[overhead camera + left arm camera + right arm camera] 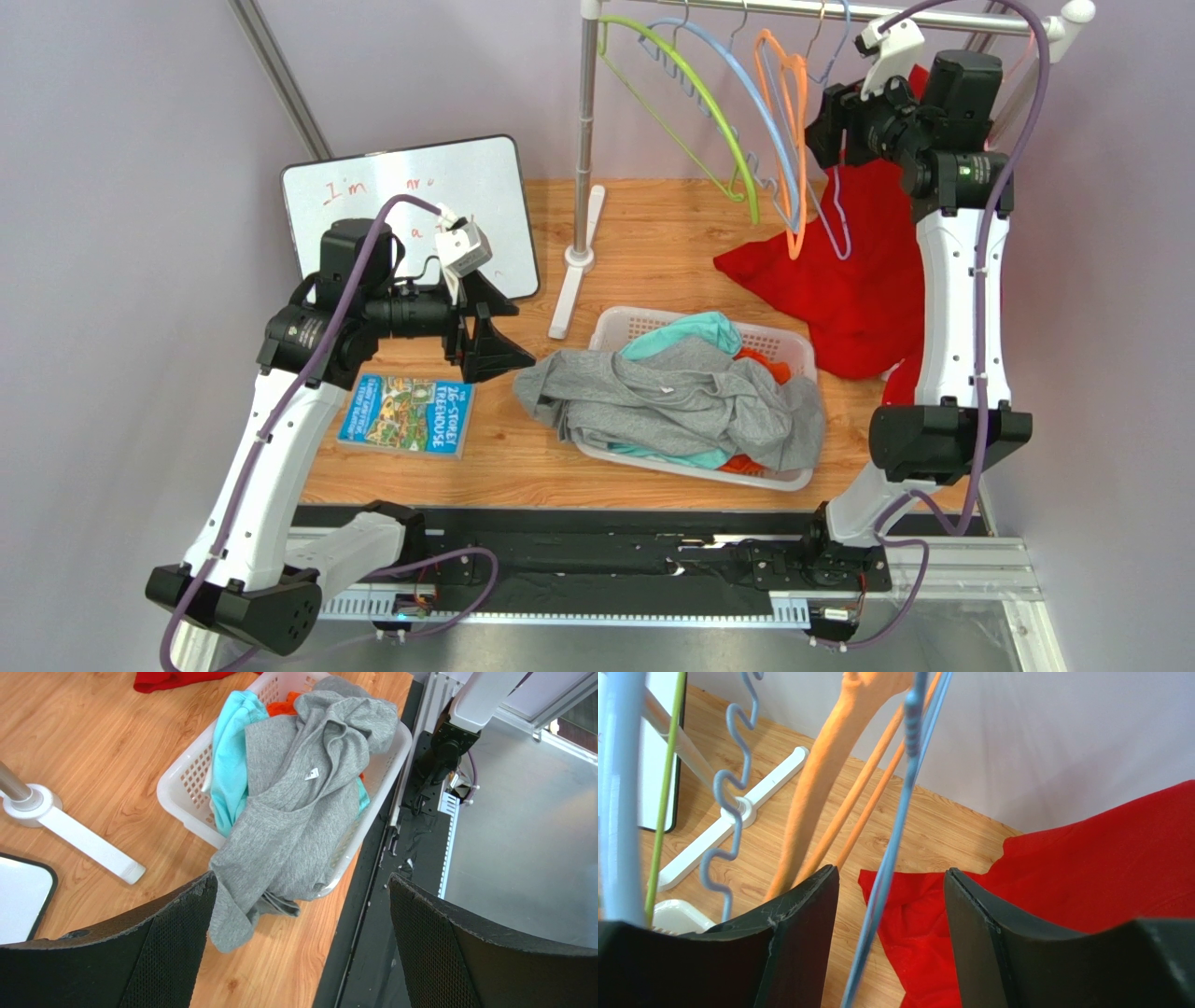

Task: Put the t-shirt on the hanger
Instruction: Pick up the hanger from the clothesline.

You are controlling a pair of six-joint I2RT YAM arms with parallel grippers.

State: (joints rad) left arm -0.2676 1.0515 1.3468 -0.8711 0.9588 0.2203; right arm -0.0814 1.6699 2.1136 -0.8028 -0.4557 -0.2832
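The grey t-shirt (659, 399) lies crumpled over the white basket (612, 331), one end spilling onto the table. In the left wrist view the t-shirt (295, 812) shows its small white label (311, 774). My left gripper (494, 336) (302, 878) hovers open just left of the basket, holding nothing. The thin periwinkle hanger (839, 224) hangs from the rail at the back right. My right gripper (831, 140) (891, 873) is raised to it. The hanger's bar (896, 840) runs between the parted jaws with a gap on each side.
A red t-shirt (842, 287) drapes at the right, under the hanger. Orange (786, 126), light-blue (744, 98) and green (687, 84) hangers share the rail. The rack pole (586, 140), a whiteboard (407, 196) and a book (407, 416) stand left. A teal garment (687, 336) lies in the basket.
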